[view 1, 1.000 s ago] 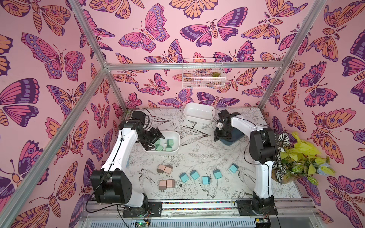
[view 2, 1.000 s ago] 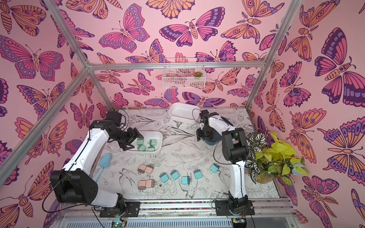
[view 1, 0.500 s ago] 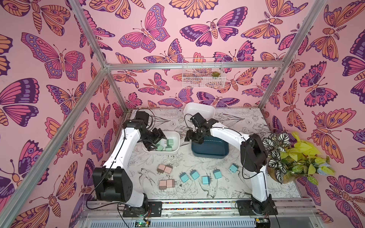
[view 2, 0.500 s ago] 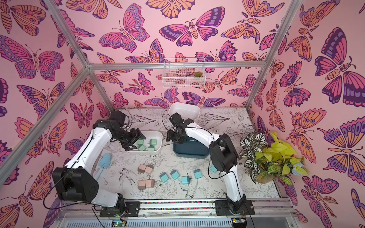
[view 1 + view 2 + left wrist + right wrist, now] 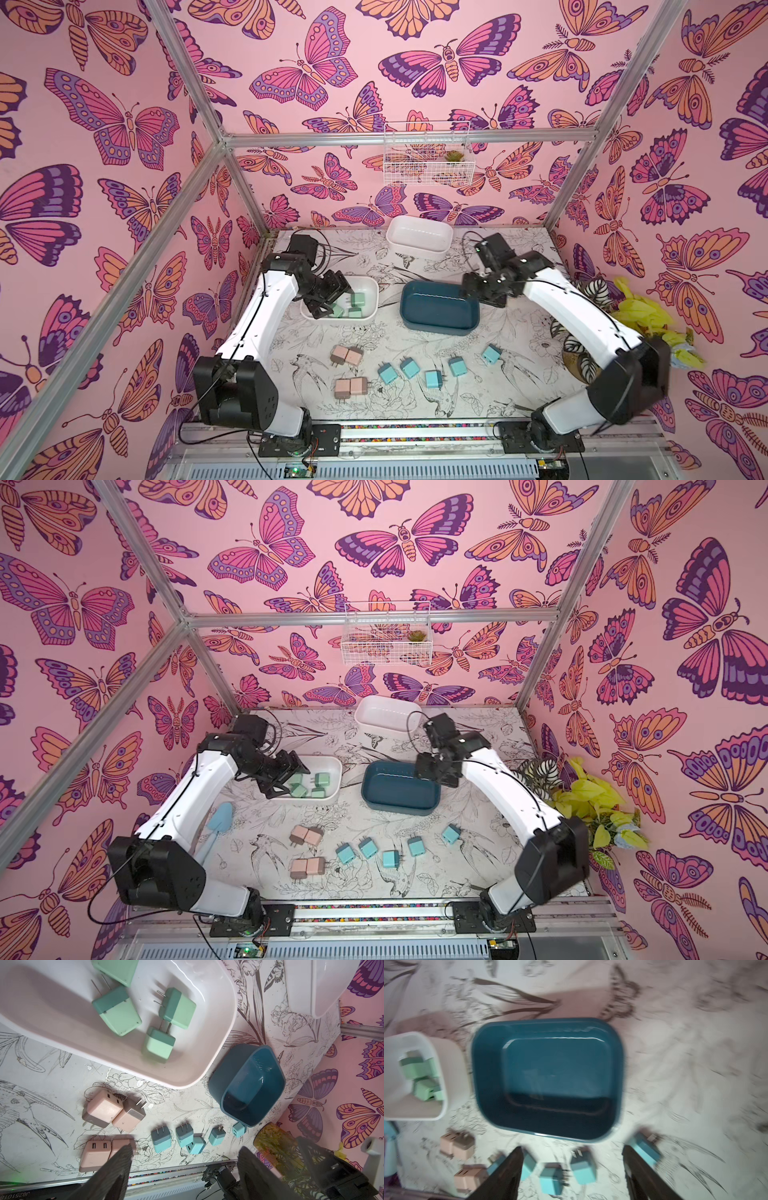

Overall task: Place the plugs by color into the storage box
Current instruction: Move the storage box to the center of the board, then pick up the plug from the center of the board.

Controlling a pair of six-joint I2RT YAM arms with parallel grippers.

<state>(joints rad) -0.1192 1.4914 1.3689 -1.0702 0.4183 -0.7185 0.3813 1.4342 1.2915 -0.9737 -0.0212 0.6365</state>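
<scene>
My left tool and right tool both hang released and empty; mint plugs sit in the white bin, while pink plugs and teal plugs lie on the desk. The pink plugs touch in pairs, so I may drag two with one pinch.

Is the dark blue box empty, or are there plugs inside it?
Empty. The dark blue box shows only its bare bottom in the right wrist view; the teal plugs lie outside it.

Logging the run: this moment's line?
left gripper: open, at white plastic box holding mint plugs | right gripper: open, by empty dark teal box | pink plugs, blue plugs: table
</scene>
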